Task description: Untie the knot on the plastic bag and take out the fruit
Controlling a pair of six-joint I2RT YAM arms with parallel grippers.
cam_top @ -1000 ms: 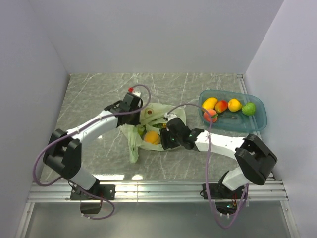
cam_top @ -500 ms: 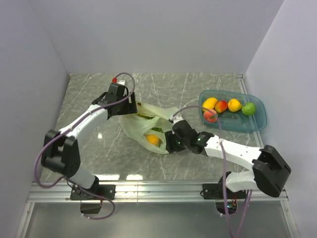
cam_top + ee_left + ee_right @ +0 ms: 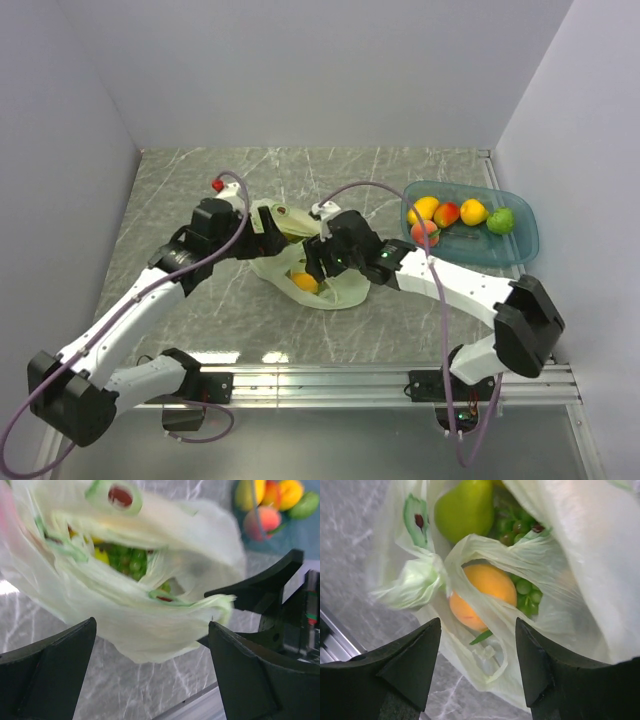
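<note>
Black fingers of my right pincer (image 3: 477, 630) hang spread over the thin, pale green crinkly plastic bag (image 3: 580, 555), likely poised for its small twisted knot (image 3: 415, 582) just left, round orange and green fruit (image 3: 487, 582) showing inside; my left pincer (image 3: 152, 630), likewise spread, faces the bag's side
</note>
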